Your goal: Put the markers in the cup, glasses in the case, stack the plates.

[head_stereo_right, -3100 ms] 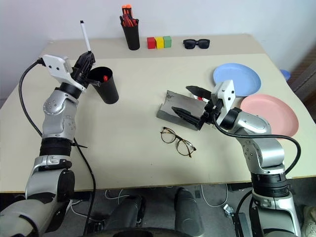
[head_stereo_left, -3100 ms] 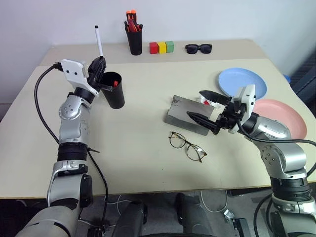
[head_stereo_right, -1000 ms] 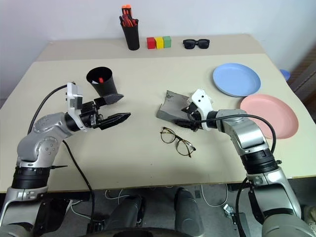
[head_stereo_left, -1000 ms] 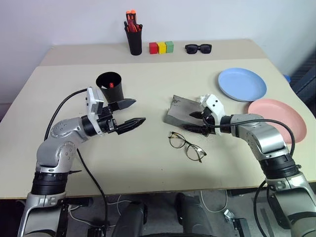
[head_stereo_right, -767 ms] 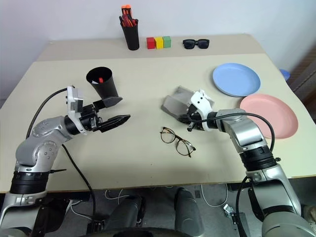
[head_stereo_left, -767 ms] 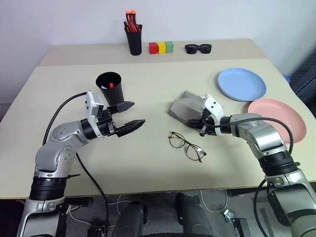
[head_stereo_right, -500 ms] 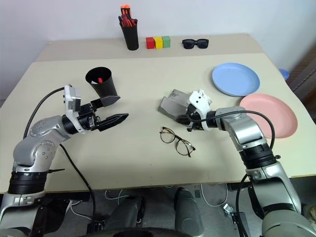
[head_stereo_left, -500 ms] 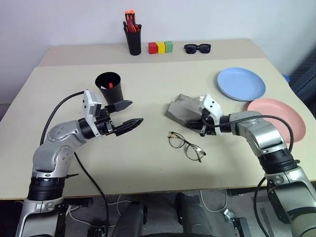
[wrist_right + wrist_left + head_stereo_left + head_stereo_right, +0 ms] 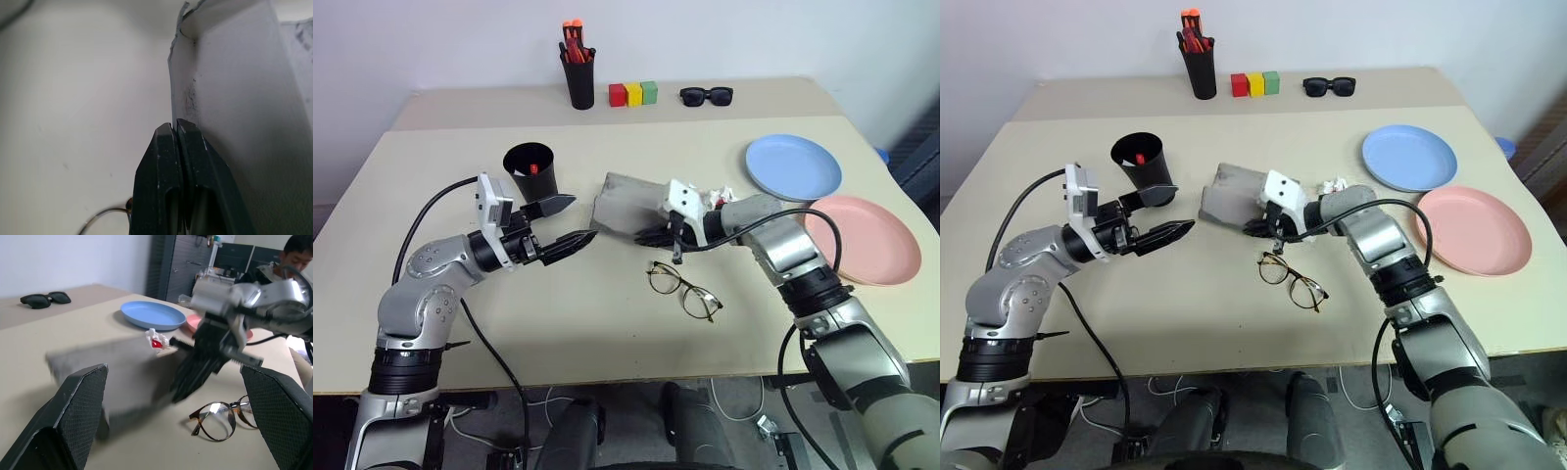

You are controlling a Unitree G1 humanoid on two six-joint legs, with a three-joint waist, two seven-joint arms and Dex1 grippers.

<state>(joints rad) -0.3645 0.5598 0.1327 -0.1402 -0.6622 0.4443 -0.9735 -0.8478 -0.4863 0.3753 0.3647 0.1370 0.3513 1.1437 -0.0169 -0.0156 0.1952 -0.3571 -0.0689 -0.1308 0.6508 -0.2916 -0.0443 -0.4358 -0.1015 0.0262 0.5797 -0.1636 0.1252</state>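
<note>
I take the case (image 9: 625, 205) as my landmark: it lies grey and closed near the middle of the surface (image 9: 607, 323). My right end effector (image 9: 658, 237) sits at the case's near right edge with its fingers (image 9: 176, 181) pressed flat together; they touch the case's side, and I cannot tell whether any fabric is pinched between them. My left end effector (image 9: 570, 223) is just to the left of the case, fingers spread wide and holding nothing, its tips pointing at the case.

The glasses (image 9: 684, 289) lie folded on the surface just in front of the case, toward me, lenses side by side. The cup (image 9: 532, 172) stands to the left of the case and slightly farther back, with a red marker (image 9: 533, 168) showing inside its rim. The blue plate (image 9: 794, 166) rests well to the right of the case, and the pink plate (image 9: 859, 238) lies nearer to me than the blue one, apart from it. A small crumpled white and red scrap (image 9: 156, 339) lies just beyond the case's right end.
</note>
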